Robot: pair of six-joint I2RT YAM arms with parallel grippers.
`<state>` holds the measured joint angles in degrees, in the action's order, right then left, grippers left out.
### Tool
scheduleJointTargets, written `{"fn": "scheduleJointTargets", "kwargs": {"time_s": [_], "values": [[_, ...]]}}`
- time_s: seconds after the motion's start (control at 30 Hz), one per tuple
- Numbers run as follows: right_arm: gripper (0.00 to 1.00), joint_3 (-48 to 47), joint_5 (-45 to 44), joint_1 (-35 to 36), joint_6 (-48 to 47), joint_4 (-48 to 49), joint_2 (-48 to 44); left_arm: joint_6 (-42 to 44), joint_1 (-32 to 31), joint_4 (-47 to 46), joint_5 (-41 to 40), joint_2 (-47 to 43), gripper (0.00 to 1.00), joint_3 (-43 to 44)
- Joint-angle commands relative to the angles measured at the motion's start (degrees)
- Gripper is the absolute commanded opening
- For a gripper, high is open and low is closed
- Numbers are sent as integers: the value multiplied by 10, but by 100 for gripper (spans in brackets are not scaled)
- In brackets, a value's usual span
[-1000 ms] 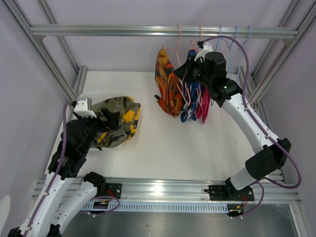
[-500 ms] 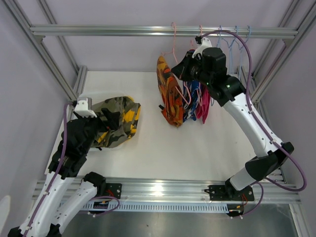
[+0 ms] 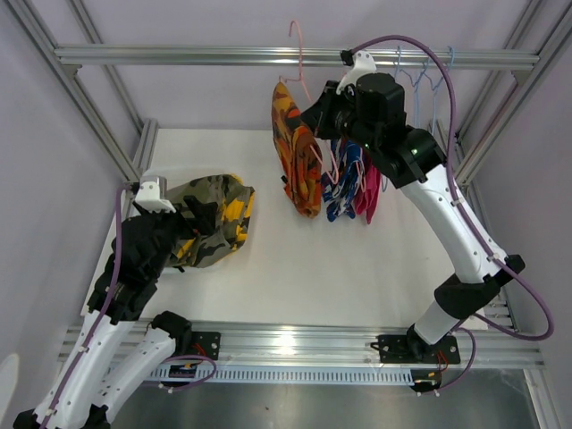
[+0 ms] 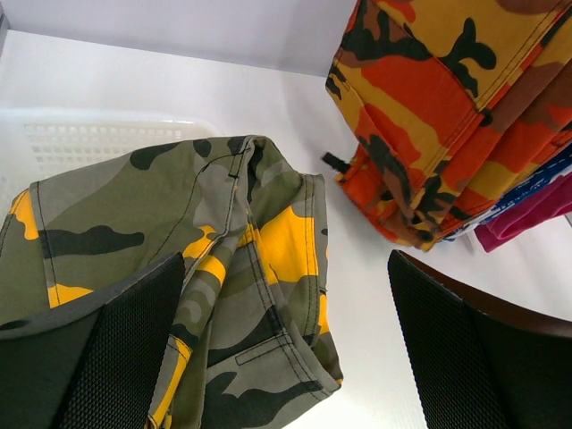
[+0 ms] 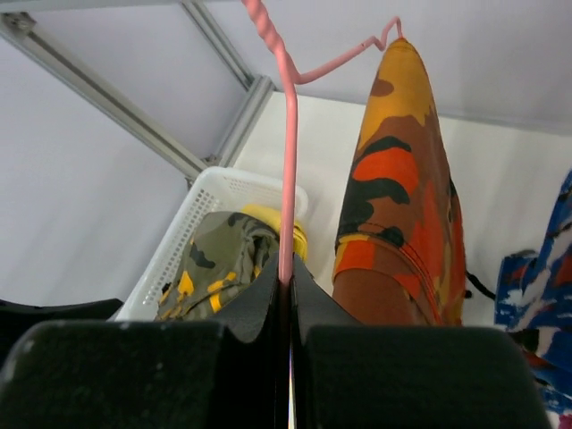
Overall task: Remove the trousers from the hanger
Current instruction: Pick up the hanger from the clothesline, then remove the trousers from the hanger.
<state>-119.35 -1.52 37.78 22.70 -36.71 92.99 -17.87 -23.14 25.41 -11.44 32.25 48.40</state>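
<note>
My right gripper (image 3: 315, 116) is shut on the wire of a pink hanger (image 5: 286, 170); it shows in the right wrist view (image 5: 288, 286). The orange patterned trousers (image 3: 297, 165) hang from that hanger (image 3: 296, 54), whose hook is up at rail height. They show large in the right wrist view (image 5: 402, 197). The blue-red-white trousers (image 3: 344, 189) and magenta trousers (image 3: 368, 192) hang behind. The olive camouflage trousers (image 3: 219, 223) lie in a white basket (image 5: 174, 255) on top of the yellow trousers (image 5: 268, 219). My left gripper (image 3: 204, 217) is open above the camouflage trousers (image 4: 223, 268).
An aluminium rail (image 3: 179, 55) runs across the back with several empty blue hangers (image 3: 420, 71) at its right. Frame posts slope down at both sides. The white table (image 3: 295, 259) lies between the basket and the hanging garments.
My right gripper has lifted the pink hanger and the orange trousers up and to the left, away from the other hanging garments. The left arm has not moved.
</note>
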Motion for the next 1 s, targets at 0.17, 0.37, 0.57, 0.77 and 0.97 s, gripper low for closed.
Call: {"fn": "scheduleJointTargets", "kwargs": {"time_s": [0.17, 0.37, 0.57, 0.77, 0.97], "values": [[0, -102, -220, 116, -105, 71, -4, 17, -9, -11, 5, 3, 99, -3], [0, -85, -450, 256, -157, 60, 2, 41, -60, -17, -12, 7, 100, -2], [0, -48, -536, 314, -157, 67, 11, 42, -131, -1, -67, 6, 99, 18], [0, -1, -560, 322, -107, 67, 1, 5, -169, -1, -59, -34, 99, 23], [0, 0, -569, 322, -76, 55, 23, 2, -231, -22, -89, -46, 99, 7]]}}
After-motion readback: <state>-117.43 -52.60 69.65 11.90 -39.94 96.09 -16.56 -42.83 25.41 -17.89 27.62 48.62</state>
